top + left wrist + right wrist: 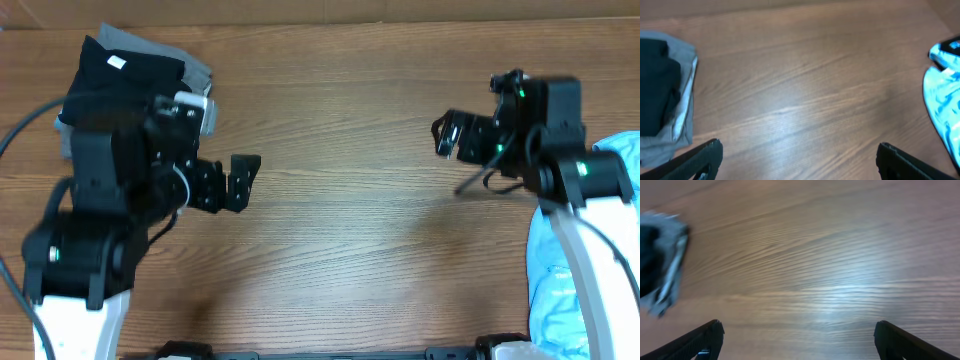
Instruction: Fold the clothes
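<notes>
Both claws wide open, nothing held. L gripper point(247, 182) and R gripper point(443, 137) hover over the table point(350, 250). Stack point(130, 62) sits folded far left. Blue tee point(542, 285) is bunched at the right edge, by the R arm. I reckon I'm btwn shirts. Next: R grabs the blue tee and drags it to centre.

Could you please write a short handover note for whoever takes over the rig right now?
Left gripper: jaws open, empty, above bare table beside the black shirt.
Right gripper: jaws open, empty, near the table's right side.
The black shirt lies folded on a grey shirt at the far left; a light blue shirt is bunched at the right edge.
Done: black and grey look folded. Left: the light blue shirt.
</notes>
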You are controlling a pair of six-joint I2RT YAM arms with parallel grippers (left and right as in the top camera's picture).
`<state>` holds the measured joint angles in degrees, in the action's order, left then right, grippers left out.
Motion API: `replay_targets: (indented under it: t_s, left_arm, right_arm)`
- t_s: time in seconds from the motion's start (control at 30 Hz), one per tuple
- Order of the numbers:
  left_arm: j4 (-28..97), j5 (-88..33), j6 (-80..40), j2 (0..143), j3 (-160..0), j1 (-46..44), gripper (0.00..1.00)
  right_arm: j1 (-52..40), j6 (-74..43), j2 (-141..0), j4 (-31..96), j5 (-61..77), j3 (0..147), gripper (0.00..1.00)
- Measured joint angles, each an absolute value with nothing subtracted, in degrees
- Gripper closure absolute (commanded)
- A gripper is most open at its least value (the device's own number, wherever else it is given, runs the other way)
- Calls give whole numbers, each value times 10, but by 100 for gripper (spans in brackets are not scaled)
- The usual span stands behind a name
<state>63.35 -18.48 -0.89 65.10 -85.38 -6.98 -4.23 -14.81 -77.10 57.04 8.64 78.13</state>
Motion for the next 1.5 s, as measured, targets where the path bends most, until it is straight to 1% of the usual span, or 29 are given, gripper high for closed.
replay_targets:
  t_s: [0.1, 0.27, 0.3, 0.33, 0.47, 0.5, 0.57, 0.63, 0.77, 0.87, 0.93, 1.07, 1.1, 1.13, 1.2, 1.23, 1.27, 1.33, 1.37, 1.5]
  left_arm:
    - [652, -186, -3, 679, -879, -70, 0]
    - [659, -218, 2, 687, -882, -70, 0]
    - [659, -224, 2, 687, -883, -70, 0]
    - [659, -228, 2, 687, -884, -70, 0]
    - [659, -239, 2, 687, -886, -70, 0]
    - [660, -241, 2, 687, -886, -70, 0]
    - [660, -243, 2, 687, -886, -70, 0]
    - [657, -245, 2, 687, -886, -70, 0]
    - [649, -247, 2, 687, -886, -70, 0]
    - [649, -248, 2, 687, -886, -70, 0]
    - [648, -248, 2, 687, -886, -70, 0]
    - [647, -248, 2, 687, -886, -70, 0]
    - [647, -249, 2, 687, -886, -70, 0]
    - [647, -249, 2, 687, -886, -70, 0]
    - [646, -249, 2, 687, -886, -70, 0]
    - [645, -249, 2, 687, -886, -70, 0]
    - [643, -249, 2, 687, -886, -70, 0]
    - [642, -249, 2, 687, -886, -70, 0]
    - [643, -249, 2, 687, -886, -70, 0]
    - [643, -249, 2, 687, -886, -70, 0]
  right_arm:
    - [12, -173, -825, 574, 69, 785, 0]
    - [155, -199, -907, 579, 53, 785, 1]
    - [198, -204, -923, 578, 51, 785, 4]
    - [208, -205, -926, 577, 50, 785, 5]
    - [317, -217, -956, 561, 46, 785, 10]
    - [336, -221, -963, 558, 47, 785, 11]
    - [379, -228, -984, 547, 46, 786, 17]
    - [406, -237, -1007, 541, 47, 787, 19]
    - [439, -257, -1065, 519, 47, 787, 21]
    - [451, -265, -1093, 502, 47, 787, 26]
    - [455, -270, -1106, 488, 47, 787, 28]
    - [457, -273, -1117, 476, 47, 787, 44]
    - [456, -274, -1117, 475, 47, 787, 46]
    - [456, -273, -1117, 474, 47, 787, 50]
    - [456, -274, -1117, 466, 47, 787, 63]
    - [456, -270, -1117, 464, 47, 787, 64]
    - [456, -276, -1117, 463, 47, 787, 60]
    - [456, -274, -1117, 463, 47, 787, 38]
    - [456, -272, -1117, 465, 47, 787, 37]
    - [456, -277, -1117, 457, 46, 785, 48]
